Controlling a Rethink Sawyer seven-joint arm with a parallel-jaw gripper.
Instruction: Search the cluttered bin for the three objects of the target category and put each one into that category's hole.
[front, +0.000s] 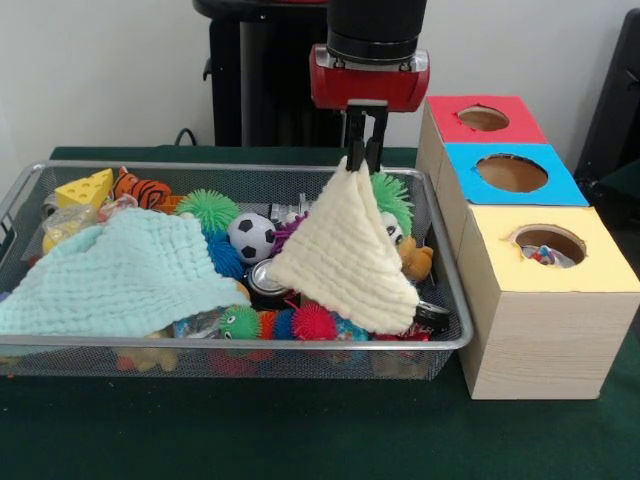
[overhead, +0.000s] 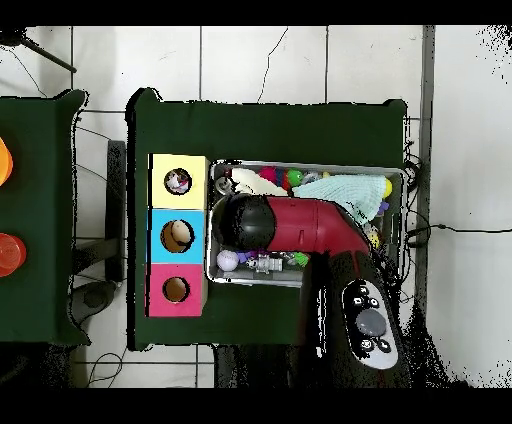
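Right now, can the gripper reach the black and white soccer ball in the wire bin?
Probably not yet: the gripper is shut on the cream cloth. The soccer ball itself lies uncovered.

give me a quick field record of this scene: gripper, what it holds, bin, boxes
gripper: black gripper shut on the cream muslin cloth, lifted by one corner
bin: wire mesh bin full of toys, with a mint green cloth lying over its left part in the front view
visible toy: black and white soccer ball
boxes: red-topped box, blue-topped box, yellow-topped box, one hole each
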